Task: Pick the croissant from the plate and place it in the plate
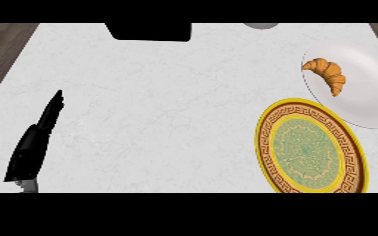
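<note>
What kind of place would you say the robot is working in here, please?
Probably a kitchen counter: a pale marbled worktop carries a white plate with a croissant on it and a patterned yellow-rimmed plate beside it.

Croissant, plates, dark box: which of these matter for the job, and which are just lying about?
For the job: croissant, white plate under it, patterned plate, left hand.
Lying about: dark box, grey object at the far edge.
</note>
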You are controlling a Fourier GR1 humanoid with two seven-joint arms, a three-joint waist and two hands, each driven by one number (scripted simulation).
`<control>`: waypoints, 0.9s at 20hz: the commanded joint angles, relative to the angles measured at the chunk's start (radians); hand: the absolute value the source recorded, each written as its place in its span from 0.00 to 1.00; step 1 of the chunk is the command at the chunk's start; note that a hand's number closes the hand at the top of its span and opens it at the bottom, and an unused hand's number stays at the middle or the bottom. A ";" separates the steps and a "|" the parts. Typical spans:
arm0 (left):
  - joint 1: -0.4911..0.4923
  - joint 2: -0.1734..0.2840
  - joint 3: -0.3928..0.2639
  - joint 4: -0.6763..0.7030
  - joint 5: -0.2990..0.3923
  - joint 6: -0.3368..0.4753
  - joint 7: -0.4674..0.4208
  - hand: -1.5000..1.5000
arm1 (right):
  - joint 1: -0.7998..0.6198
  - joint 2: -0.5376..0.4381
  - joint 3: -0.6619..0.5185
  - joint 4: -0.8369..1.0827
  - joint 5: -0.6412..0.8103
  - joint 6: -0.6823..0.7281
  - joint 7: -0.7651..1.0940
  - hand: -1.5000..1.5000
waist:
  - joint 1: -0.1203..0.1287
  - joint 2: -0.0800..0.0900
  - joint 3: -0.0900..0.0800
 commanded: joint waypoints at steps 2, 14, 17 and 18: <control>-0.003 -0.011 -0.011 -0.003 -0.009 0.006 0.000 0.50 | 0.085 -0.095 -0.093 0.023 -0.092 0.124 -0.048 0.00 | 0.000 0.008 0.004; -0.005 -0.012 -0.012 -0.015 -0.001 -0.006 0.009 0.50 | 0.220 -0.199 -0.108 -0.036 -0.106 0.251 -0.146 0.00 | 0.014 0.011 0.009; -0.004 -0.011 -0.003 -0.003 0.002 -0.003 0.000 0.50 | 0.257 -0.185 -0.117 -0.036 -0.117 0.271 -0.167 0.00 | 0.010 0.012 0.011; -0.003 -0.027 -0.013 -0.003 -0.005 0.010 -0.004 0.50 | 0.255 -0.190 -0.122 -0.037 -0.121 0.260 -0.154 0.00 | 0.012 0.012 0.010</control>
